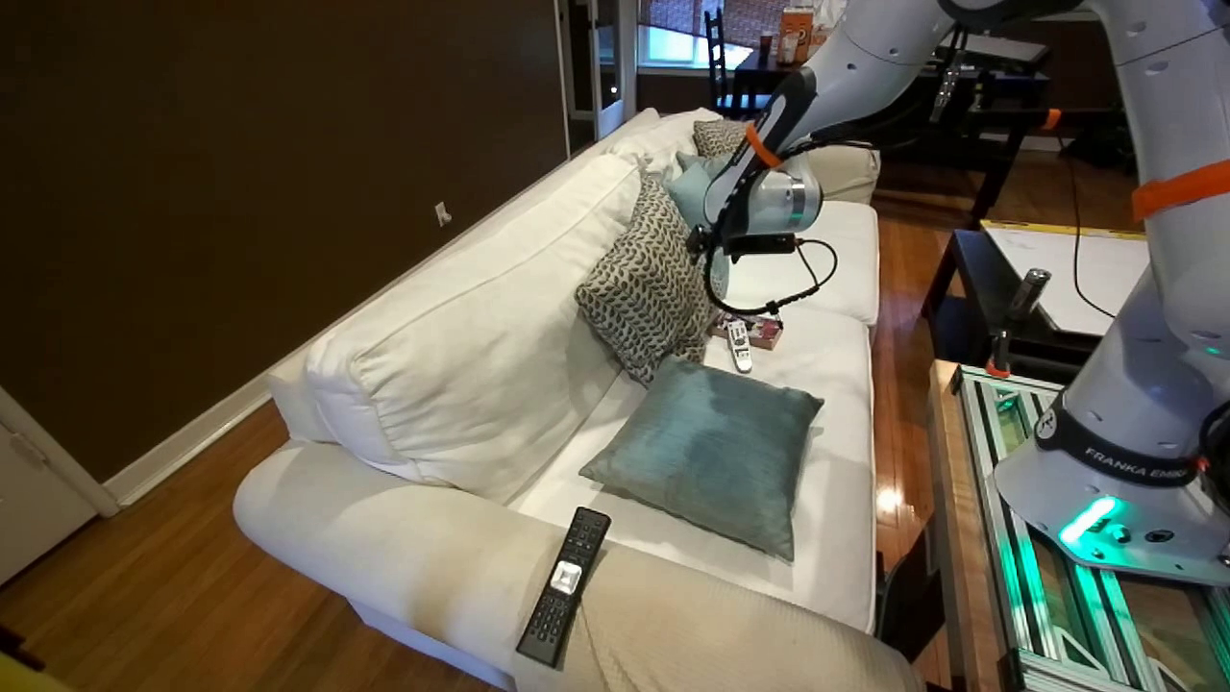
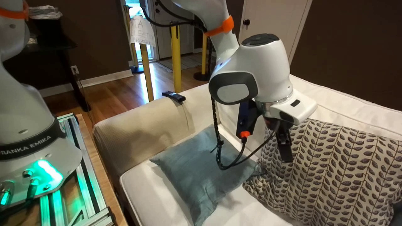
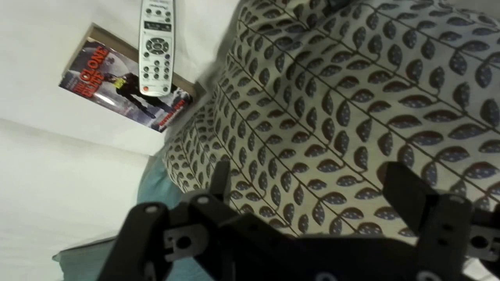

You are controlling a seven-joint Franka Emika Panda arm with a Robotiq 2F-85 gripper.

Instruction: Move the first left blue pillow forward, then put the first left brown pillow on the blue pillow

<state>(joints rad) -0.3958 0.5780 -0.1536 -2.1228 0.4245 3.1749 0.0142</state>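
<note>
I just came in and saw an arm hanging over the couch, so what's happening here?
A robot arm is at work on the couch, where the brown pillow is to go on the blue pillow. Its fingers are spread open close by the brown pillow, with nothing in their grip. That pillow leans against the back cushion, not stacked yet, and is probably next to be picked up. The blue pillow lies flat on the seat near the armrest.

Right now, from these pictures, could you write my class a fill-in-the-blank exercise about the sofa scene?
On the white sofa, a black remote control lies on one ____.
The blue pillow closest to that remote lies on the ____.
The brown-and-cream pillow nearest the jaws is printed with ____.
The jaws stand ____.
Missing words: armrest; seat; leaves; open.
</note>
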